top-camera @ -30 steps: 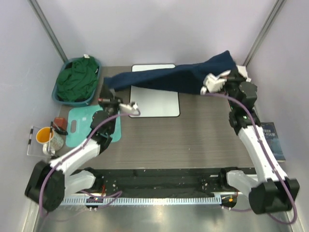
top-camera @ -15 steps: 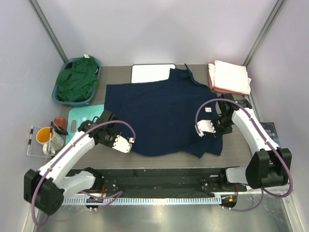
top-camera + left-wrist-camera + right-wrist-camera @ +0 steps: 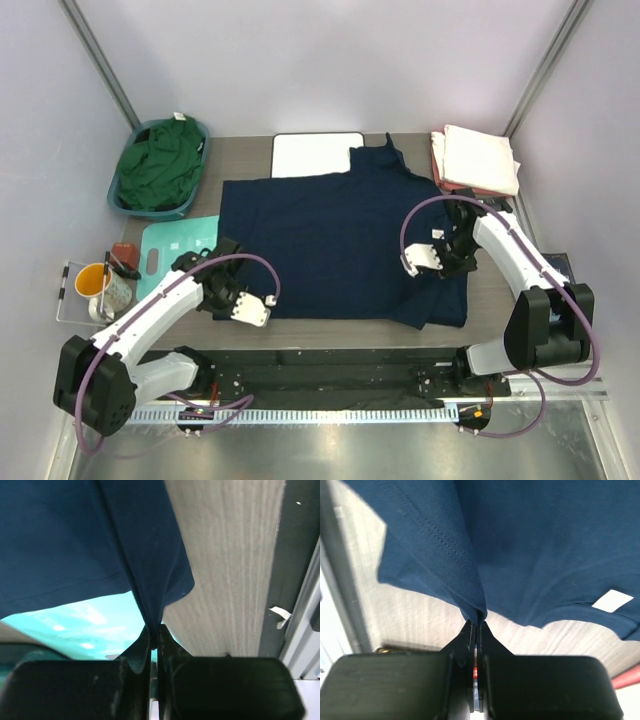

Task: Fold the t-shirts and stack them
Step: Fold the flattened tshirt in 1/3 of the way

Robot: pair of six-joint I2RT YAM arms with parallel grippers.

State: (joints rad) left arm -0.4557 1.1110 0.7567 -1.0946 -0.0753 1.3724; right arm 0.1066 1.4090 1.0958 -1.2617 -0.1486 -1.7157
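A dark navy t-shirt (image 3: 330, 235) lies spread flat across the middle of the table. My left gripper (image 3: 224, 296) is shut on its near left corner, the cloth (image 3: 100, 540) running pinched into the jaws of that gripper (image 3: 154, 628). My right gripper (image 3: 444, 264) is shut on a fold of the same shirt (image 3: 545, 545) at its right side, the jaws of this gripper (image 3: 478, 618) closed on the cloth; the near right part is doubled over. A dark green t-shirt (image 3: 160, 165) lies crumpled in a basket. A folded cream-white t-shirt (image 3: 482, 158) rests on a salmon-pink t-shirt (image 3: 438, 160) at the back right.
The teal basket (image 3: 197, 190) stands at the back left. A white board (image 3: 312, 152) lies partly under the navy shirt's far edge. A teal mat (image 3: 165, 245) lies left of the shirt. An orange mug (image 3: 95, 281) stands far left, a dark book (image 3: 563, 272) far right.
The navy shirt hung stretched between the raised grippers at the back; both arms have swept toward the near edge and laid it flat. The folded stack at back right is uncovered.
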